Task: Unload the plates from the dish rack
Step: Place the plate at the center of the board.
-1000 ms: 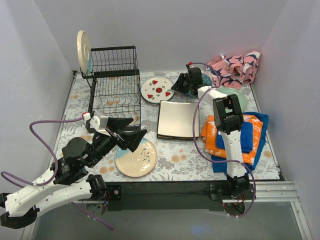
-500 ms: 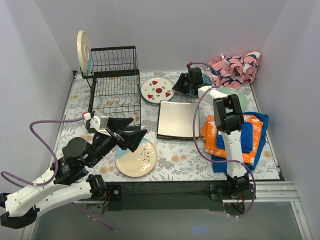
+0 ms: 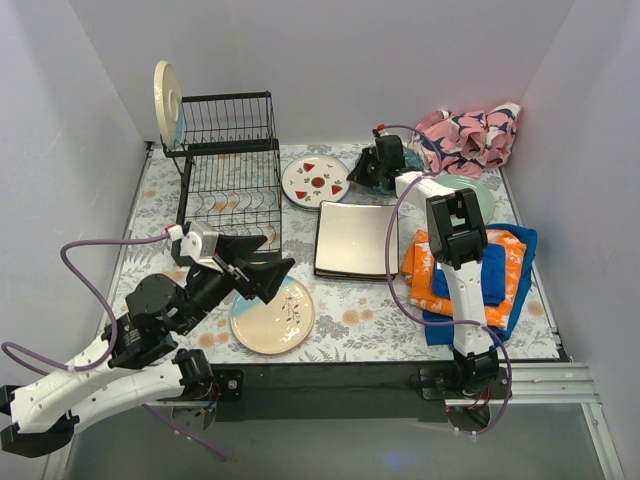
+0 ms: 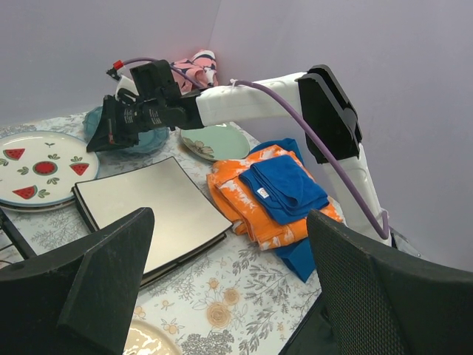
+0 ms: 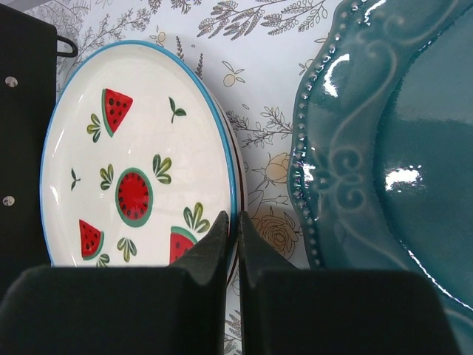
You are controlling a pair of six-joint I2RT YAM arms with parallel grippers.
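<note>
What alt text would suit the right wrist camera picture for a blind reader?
The right gripper, its two black fingers pressed shut, juts up from the bottom edge before the rim of a round cream watermelon-patterned plate. A glossy teal embossed plate fills the right; both lie on a floral table cover.

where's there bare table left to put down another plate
Best patch: the near strip in front of the square plates, between the blue-and-cream plate and the orange cloth. The far right is crowded: watermelon plate, teal plate, right gripper, pink cloth.
</note>
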